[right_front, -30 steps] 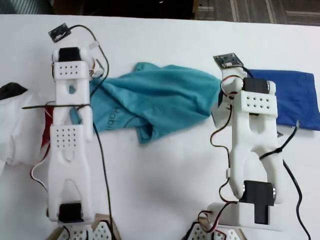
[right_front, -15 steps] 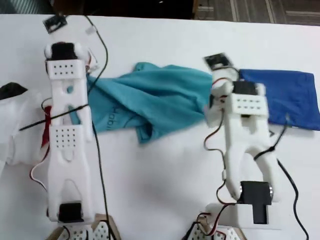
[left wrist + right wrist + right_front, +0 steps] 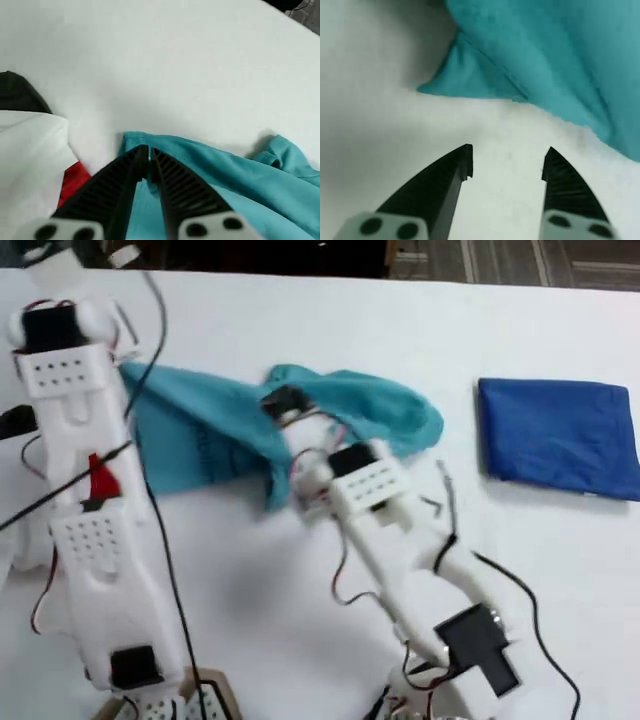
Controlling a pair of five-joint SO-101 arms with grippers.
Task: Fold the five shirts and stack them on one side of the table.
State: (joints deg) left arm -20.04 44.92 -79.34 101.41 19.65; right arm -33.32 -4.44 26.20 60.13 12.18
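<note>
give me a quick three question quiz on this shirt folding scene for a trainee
1. True or false: the right gripper is shut on the teal shirt.
2. Where does the blue shirt lie? A: under the teal shirt. B: folded flat, apart from the teal shirt. C: in the left gripper.
3. Fill in: the left gripper is shut on an edge of the ____ shirt.

Key:
1. False; it is open over the bare table, beside the teal shirt.
2. B.
3. Teal.
</note>
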